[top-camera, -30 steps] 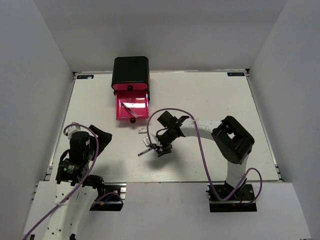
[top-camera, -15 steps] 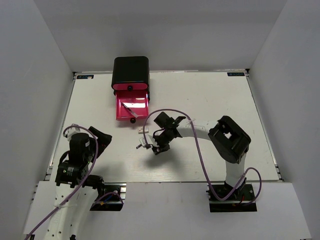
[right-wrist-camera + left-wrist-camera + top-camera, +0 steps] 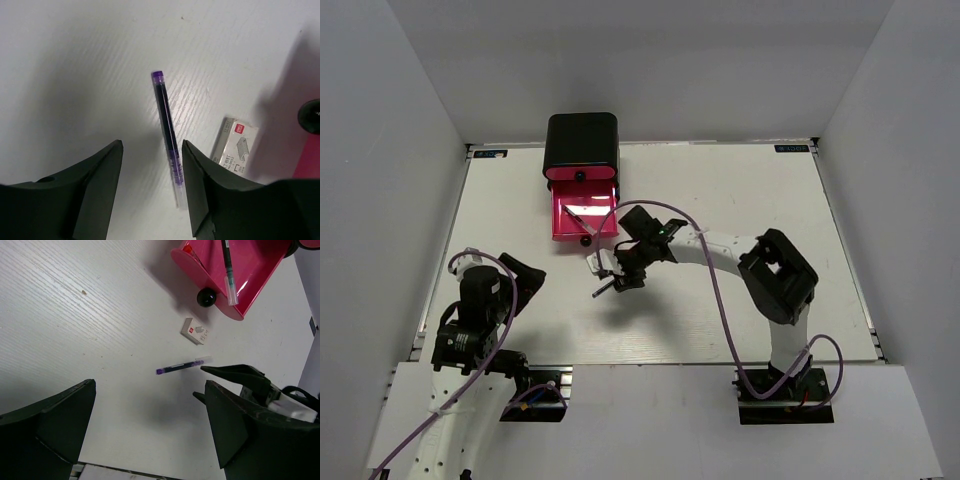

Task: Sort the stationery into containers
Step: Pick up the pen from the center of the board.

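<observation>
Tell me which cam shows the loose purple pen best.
Right wrist: the purple pen fills centre frame, lying between the fingers. Left wrist shows it small but whole. Top external gives a sliver beside the right gripper.

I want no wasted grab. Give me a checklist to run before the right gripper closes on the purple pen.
1. Right gripper jaws apart: ok.
2. Purple pen between its fingers: ok, it lies between them in the wrist view.
3. Pen gripped: not ok, it lies on the table, untouched on both sides.
4. Small white box clear of the closing finger: cannot tell, it lies close beside one.
5. Pink drawer open: ok, pulled out, one dark pen inside.
6. Left gripper out of the way: ok, open, apart from the purple pen.
</observation>
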Controlling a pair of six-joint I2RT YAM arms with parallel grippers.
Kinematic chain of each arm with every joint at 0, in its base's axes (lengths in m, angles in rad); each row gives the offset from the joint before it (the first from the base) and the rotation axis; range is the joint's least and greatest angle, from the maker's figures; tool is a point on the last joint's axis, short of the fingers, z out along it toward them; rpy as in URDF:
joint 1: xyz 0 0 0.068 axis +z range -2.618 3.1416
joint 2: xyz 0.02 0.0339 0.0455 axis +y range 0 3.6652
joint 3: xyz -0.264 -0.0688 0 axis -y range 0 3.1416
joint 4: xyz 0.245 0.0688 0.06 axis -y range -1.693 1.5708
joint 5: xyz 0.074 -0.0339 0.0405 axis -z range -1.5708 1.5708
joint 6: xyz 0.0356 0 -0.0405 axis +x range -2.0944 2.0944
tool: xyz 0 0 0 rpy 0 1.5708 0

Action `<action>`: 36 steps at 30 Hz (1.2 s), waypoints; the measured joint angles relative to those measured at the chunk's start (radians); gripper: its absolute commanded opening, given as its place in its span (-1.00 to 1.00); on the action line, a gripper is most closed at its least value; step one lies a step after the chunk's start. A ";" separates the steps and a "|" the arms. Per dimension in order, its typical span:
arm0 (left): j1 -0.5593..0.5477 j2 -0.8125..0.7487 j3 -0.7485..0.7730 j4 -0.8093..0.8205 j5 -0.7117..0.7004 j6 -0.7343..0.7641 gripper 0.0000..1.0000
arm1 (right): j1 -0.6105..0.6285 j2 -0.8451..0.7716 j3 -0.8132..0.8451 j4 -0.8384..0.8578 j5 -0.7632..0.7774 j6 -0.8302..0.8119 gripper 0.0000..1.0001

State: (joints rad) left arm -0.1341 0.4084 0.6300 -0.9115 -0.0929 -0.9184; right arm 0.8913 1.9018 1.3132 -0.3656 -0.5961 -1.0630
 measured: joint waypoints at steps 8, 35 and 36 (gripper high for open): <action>0.000 0.000 -0.003 0.003 0.005 0.000 1.00 | -0.001 0.150 0.100 -0.036 0.053 -0.019 0.04; 0.001 0.001 -0.016 0.037 0.027 0.001 1.00 | -0.024 0.075 0.183 -0.161 0.053 0.063 -1.00; 0.001 0.002 -0.016 0.039 0.027 0.001 1.00 | -0.027 0.063 0.202 -0.129 0.061 0.091 -1.00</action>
State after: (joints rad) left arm -0.1329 0.4107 0.6140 -0.8722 -0.0662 -0.9176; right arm 0.8639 1.9652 1.5150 -0.4946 -0.5350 -0.9722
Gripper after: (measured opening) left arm 0.993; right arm 0.138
